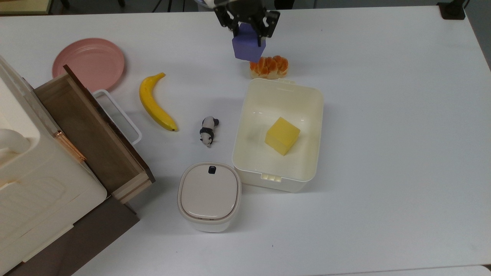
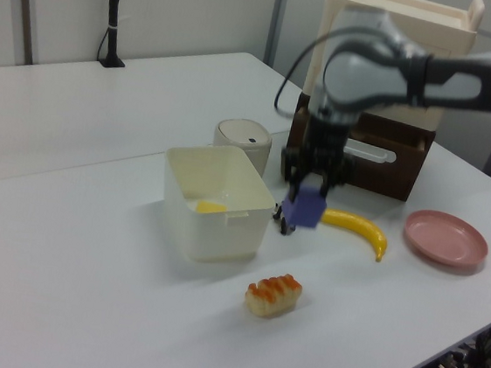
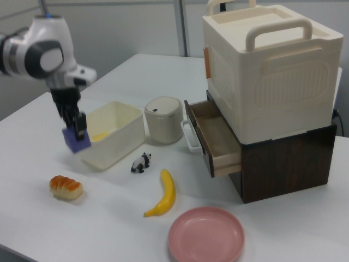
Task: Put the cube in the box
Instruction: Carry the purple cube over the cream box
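Currently: cube (image 1: 249,46) lifted, clamped between the fingers of the gripper (image 1: 248,30); box (image 1: 317,126) upright, holding only a yellow block (image 1: 282,135); carry and release remain.

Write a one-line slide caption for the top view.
Gripper holds purple cube above bread roll, near the box.

box mouth: the box (image 1: 317,115) stands upright and open, and 1 yellow cube (image 1: 282,135) takes part of its floor
near rim: the bread (image 1: 269,66) lies just beside the box
other side: panda (image 1: 208,130) and lidded container (image 1: 209,195) stand near
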